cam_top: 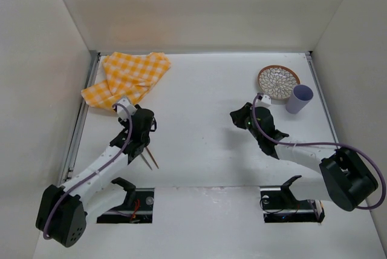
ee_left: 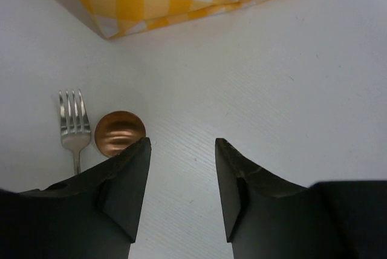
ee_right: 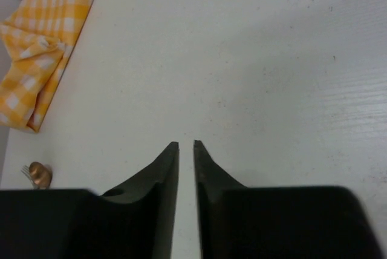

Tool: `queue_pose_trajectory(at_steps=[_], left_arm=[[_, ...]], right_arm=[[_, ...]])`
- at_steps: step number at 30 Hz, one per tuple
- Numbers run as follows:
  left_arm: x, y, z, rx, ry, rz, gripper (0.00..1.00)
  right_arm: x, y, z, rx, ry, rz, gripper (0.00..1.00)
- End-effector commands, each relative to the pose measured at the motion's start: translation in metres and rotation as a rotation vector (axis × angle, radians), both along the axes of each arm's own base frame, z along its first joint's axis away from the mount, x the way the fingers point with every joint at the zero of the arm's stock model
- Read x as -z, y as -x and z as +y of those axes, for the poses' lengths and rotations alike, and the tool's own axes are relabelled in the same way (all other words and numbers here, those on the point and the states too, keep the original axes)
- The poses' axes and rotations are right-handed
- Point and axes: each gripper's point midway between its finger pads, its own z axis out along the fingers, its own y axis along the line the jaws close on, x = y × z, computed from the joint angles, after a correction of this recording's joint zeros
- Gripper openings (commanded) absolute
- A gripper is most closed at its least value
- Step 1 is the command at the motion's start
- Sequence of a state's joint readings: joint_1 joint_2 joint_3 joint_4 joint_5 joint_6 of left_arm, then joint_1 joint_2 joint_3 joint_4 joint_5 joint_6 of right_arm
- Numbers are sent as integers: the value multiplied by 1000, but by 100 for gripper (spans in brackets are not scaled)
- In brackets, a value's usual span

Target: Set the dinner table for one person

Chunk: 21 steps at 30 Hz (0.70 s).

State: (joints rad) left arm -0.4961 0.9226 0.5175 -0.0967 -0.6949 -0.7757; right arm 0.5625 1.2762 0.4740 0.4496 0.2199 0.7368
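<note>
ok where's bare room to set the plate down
Widest bare patch: the middle of the dinner table, between the checked cloth and the plate. Crowded: far right, plate beside cup; near left, fork and spoon by the left fingers.

Left arm (cam_top: 100, 171), right arm (cam_top: 300, 151): white link shells, black joint housings, black bases. Lilac cable (cam_top: 320, 144) along each. Fingers (ee_left: 124, 180): matte black, wedge-shaped, tapering.
</note>
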Motion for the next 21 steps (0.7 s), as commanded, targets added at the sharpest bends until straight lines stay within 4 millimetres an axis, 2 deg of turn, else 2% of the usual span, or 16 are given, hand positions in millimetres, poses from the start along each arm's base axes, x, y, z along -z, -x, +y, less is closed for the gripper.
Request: queue_pose_trajectory(at_steps=[1,3,5,7,9,12,14,19,21], left_arm=[[-33,-32,-14,1,85,-123,38],[-44,-52,-25,-1,151,-162,35],[-52,-70,-29,-10,175,-178,36],[-60,-89,-25,-51,182,-194,45],[-63,-104,-17,-109,202,-205,54],[-60,-127,7,-200,200,-208,63],[-56,-140,28,-260,183,-206,63],[-43,-159,80,-371,141,-179,62],[-35,-171,93,-389,139,-162,62]], right_arm=[[-25,-6,13,-35,-44,-58,13],[-27,-5,13,-37,-34,-66,12],[-25,-6,14,-37,-32,-60,13],[-27,-6,14,-39,-32,-65,19],[-28,-6,14,-35,-32,-72,31],[-27,-5,14,-40,-31,-70,50],[-29,-5,16,-48,-30,-75,58],[-24,-5,25,-77,-17,-58,59],[-22,-2,32,-100,-12,-60,59]])
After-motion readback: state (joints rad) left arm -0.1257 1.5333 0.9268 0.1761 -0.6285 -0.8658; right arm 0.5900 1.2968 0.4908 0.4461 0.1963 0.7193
